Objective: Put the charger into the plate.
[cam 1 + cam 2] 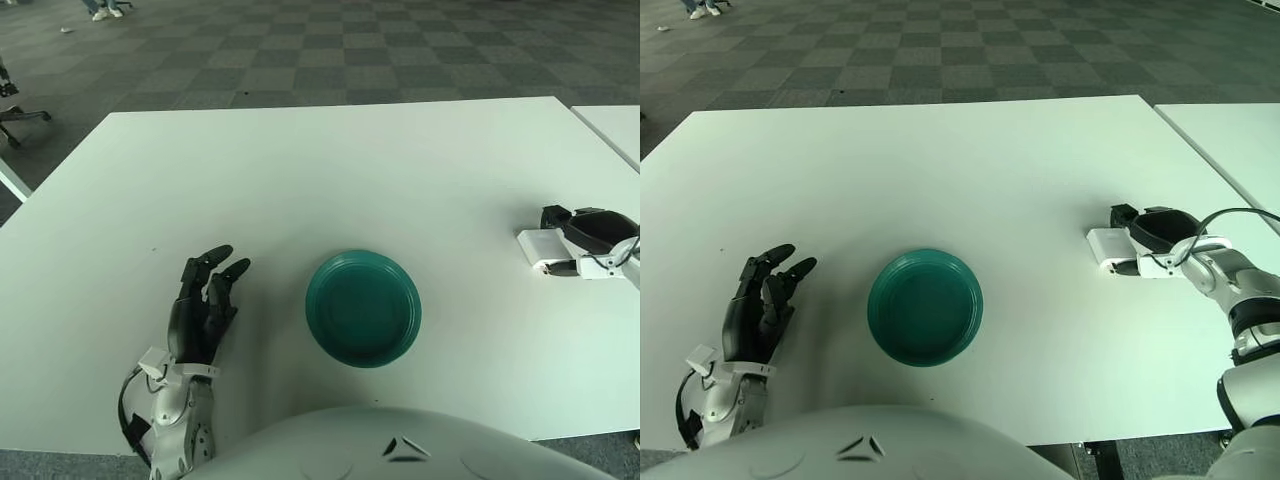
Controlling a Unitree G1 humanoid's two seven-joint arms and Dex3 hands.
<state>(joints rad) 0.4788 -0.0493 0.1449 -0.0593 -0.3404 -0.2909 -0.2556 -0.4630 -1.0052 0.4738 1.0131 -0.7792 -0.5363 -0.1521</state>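
Right hand is closing its fingers around the small white rectangular charger at the tabletop's 3 o'clock edge. Round dark-green plate sits well apart toward 9 o'clock from it. Left hand idles, fingers relaxed, on the plate's far side.

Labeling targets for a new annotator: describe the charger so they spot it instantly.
On the white table, look right of the green plate, near the table's right edge. The charger is the small white block there, with the right hand closing around it. It is the only white object besides the table.

Head stereo pair, down at table
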